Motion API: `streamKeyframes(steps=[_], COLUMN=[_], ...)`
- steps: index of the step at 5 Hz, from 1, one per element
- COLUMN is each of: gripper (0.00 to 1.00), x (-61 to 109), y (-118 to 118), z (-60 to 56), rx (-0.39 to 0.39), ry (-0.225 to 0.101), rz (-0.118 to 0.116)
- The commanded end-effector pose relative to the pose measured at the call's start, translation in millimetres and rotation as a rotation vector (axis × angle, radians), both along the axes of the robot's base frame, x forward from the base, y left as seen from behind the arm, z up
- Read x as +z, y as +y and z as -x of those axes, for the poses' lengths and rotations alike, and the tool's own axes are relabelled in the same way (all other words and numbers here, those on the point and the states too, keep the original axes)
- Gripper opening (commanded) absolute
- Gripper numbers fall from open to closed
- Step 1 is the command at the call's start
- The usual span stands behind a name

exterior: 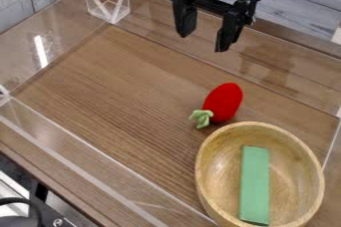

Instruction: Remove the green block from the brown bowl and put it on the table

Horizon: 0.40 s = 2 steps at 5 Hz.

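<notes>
The gripper (204,27) hangs at the upper centre of the view, pointing down over the table (120,92), with its two black fingers spread wide apart and nothing between them. The green block (254,183) lies flat inside the brown bowl (216,161), resting lengthwise on the bowl floor slightly right of its centre. The bowl sits at the lower right corner of the table, well apart from the gripper. A red strawberry toy (220,101) with green leaves lies on the table just beside the bowl's upper left rim. Low clear acrylic walls (80,176) border the tabletop.
</notes>
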State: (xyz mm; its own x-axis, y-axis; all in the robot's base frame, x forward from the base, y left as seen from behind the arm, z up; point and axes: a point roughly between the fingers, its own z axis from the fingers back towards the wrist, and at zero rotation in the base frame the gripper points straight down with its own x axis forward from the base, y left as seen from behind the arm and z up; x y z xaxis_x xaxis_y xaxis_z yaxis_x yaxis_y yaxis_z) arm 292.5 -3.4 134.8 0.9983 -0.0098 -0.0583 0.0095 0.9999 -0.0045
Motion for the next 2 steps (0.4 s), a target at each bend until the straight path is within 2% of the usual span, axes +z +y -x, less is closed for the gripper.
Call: streamKeyframes(steps=[1,2], gripper=[1.00,1.00], x=[-5.8,-10.6], y=[3,-8], z=[5.9,19.5], rx=[-0.009,0.031], ry=[0.032,0.047], rz=[0.008,0.025])
